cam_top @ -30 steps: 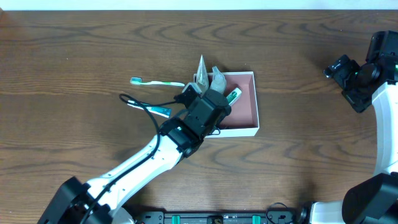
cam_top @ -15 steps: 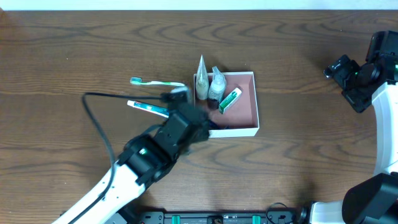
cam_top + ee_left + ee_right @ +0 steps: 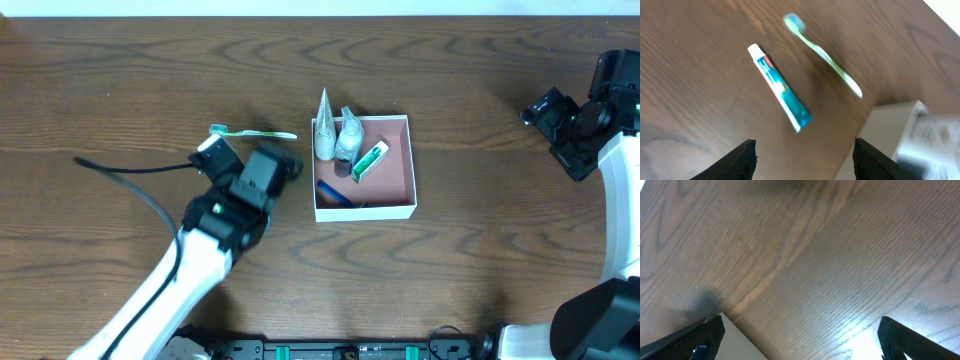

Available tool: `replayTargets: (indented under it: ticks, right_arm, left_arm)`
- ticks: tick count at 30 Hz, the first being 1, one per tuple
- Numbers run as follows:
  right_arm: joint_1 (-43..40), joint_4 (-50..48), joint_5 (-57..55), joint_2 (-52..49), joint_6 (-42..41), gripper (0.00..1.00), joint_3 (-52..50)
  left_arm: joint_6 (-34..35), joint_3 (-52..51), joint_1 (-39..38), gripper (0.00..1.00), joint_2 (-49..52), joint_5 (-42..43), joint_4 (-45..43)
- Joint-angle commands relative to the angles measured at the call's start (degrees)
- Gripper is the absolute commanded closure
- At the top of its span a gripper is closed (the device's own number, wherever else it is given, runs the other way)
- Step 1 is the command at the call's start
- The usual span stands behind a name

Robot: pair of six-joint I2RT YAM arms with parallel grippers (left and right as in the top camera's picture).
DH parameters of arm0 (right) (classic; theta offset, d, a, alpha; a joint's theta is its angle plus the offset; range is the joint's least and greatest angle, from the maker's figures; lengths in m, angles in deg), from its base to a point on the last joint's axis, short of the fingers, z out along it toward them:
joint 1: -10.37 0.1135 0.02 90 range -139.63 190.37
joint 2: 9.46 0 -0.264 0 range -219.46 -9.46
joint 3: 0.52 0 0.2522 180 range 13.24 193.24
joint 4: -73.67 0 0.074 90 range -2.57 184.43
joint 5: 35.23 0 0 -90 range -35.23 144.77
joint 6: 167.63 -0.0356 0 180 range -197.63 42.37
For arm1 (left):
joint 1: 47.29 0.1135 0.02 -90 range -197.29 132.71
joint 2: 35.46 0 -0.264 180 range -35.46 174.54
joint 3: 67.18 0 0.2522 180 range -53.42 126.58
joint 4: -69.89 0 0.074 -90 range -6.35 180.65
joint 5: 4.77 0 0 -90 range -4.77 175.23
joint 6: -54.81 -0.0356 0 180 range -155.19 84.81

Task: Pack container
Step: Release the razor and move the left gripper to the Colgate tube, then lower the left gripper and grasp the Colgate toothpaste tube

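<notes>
The container (image 3: 398,175) sits on the table (image 3: 480,270) a little right of centre, open side up. A white tube (image 3: 323,135) and a small bottle (image 3: 348,142) lean in its far left corner. A green tube (image 3: 369,160) lies just beside them. A slim blue item (image 3: 333,193), possibly a brush handle, lies along the near left side.

The left gripper (image 3: 804,150) hangs over the table left of the container. Its jaws are part open and hold nothing. In the left wrist view, a toothpaste (image 3: 781,96) lies flat on the wood ahead of the fingers. A green toothbrush (image 3: 825,57) lies beyond it, apart from it. The container's white corner shows blurred at that view's right edge.

The right gripper (image 3: 800,340) is at the table's far right edge, well apart from the container. Its jaws are wide open, with only bare wood between them.
</notes>
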Motion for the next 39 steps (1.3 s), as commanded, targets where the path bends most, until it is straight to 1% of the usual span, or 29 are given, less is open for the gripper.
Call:
replayTargets:
  ticks: [1, 4, 7, 10, 15, 17, 22, 25, 31, 39]
  right_arm:
    - [-0.2, 0.0, 0.2, -0.3, -0.8, 0.01, 0.6]
    - [-0.2, 0.0, 0.2, -0.3, -0.8, 0.01, 0.6]
    - [-0.2, 0.0, 0.2, -0.3, -0.8, 0.01, 0.6]
    - [-0.2, 0.0, 0.2, -0.3, -0.8, 0.01, 0.6]
    - [-0.2, 0.0, 0.2, -0.3, -0.8, 0.01, 0.6]
    - [-0.2, 0.0, 0.2, -0.3, -0.8, 0.01, 0.6]
    - [-0.2, 0.0, 0.2, -0.3, -0.8, 0.01, 0.6]
    - [-0.2, 0.0, 0.2, -0.3, -0.8, 0.01, 0.6]
    - [-0.2, 0.0, 0.2, -0.3, -0.8, 0.01, 0.6]
    - [-0.2, 0.0, 0.2, -0.3, -0.8, 0.01, 0.6]
  left_arm:
    - [4.7, 0.7, 4.3, 0.38, 5.0, 4.2, -2.8]
    - [4.4, 1.2, 8.4, 0.38, 9.6, 11.1, -5.4]
    - [4.4, 4.0, 11.8, 0.38, 14.2, 15.1, -4.0]
    - [4.1, 8.1, 14.3, 0.39, 18.1, 16.1, 0.3]
    - [1.4, 13.6, 16.4, 0.39, 22.3, 16.1, 5.8]
    - [1.4, 13.9, 16.9, 0.38, 23.6, 16.5, 6.3]
    - [1.3, 13.9, 19.4, 0.38, 28.6, 22.9, 6.4]
    - [0.6, 13.9, 20.5, 0.39, 31.6, 25.2, 6.5]
    - [-0.2, 13.9, 20.8, 0.38, 34.2, 25.1, 6.5]
    - [-2.2, 13.9, 21.0, 0.38, 34.9, 25.0, 4.5]
